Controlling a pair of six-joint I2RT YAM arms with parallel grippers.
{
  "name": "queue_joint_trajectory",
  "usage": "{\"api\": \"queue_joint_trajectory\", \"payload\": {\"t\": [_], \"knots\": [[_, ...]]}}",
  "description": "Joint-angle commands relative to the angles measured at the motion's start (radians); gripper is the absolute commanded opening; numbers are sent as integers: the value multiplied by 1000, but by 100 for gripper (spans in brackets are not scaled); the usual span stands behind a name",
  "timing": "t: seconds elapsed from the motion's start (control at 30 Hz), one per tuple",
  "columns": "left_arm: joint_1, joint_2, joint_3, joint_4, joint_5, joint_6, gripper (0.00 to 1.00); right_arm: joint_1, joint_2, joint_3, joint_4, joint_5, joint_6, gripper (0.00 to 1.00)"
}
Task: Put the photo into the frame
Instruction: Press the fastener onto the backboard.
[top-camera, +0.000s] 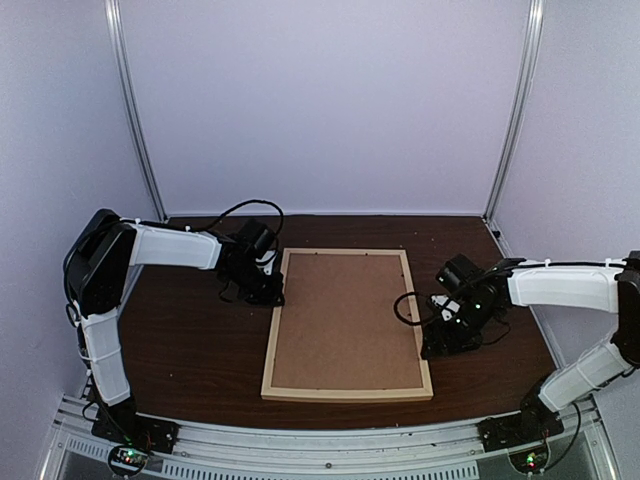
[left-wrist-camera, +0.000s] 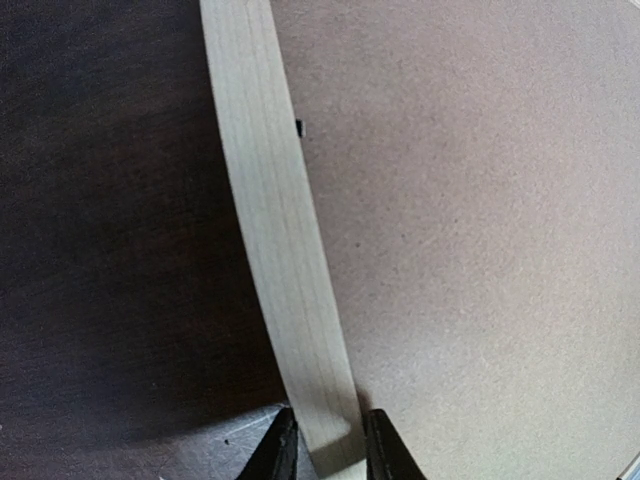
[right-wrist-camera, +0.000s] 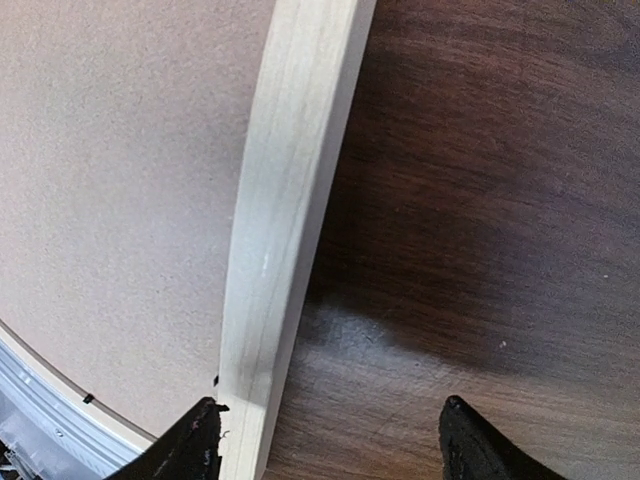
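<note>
The frame (top-camera: 273, 330), thin light wood rails, lies flat on the table with a plain brown backing board (top-camera: 345, 320) filling it. The photo is hidden. My left gripper (top-camera: 266, 292) is at the frame's left rail near the far corner. In the left wrist view its fingers (left-wrist-camera: 283, 455) pinch that rail (left-wrist-camera: 275, 240) from both sides. My right gripper (top-camera: 438, 335) is at the right rail and open. In the right wrist view one finger (right-wrist-camera: 195, 440) is over the rail's (right-wrist-camera: 285, 200) inner edge and the other is over the bare table.
The dark wooden table (top-camera: 190, 340) surrounds the frame. White walls with metal posts close the back and sides. An aluminium strip (top-camera: 320, 440) with both arm bases runs along the near edge.
</note>
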Motion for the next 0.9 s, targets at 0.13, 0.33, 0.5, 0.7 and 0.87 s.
{"api": "queue_joint_trajectory", "payload": {"t": [0.13, 0.33, 0.5, 0.7, 0.87], "knots": [[0, 0, -22, 2, -7, 7, 24, 21, 47, 2, 24, 30, 18, 74], [0, 0, -24, 4, -5, 7, 24, 22, 61, 8, 18, 56, 19, 74], [0, 1, -27, 4, -5, 8, 24, 22, 86, 13, 23, 55, 24, 74], [0, 2, -28, 9, -5, 8, 24, 49, 120, 24, 40, 46, 40, 73], [0, 1, -31, 10, -3, 9, 24, 76, 151, 35, 59, 41, 54, 73]]}}
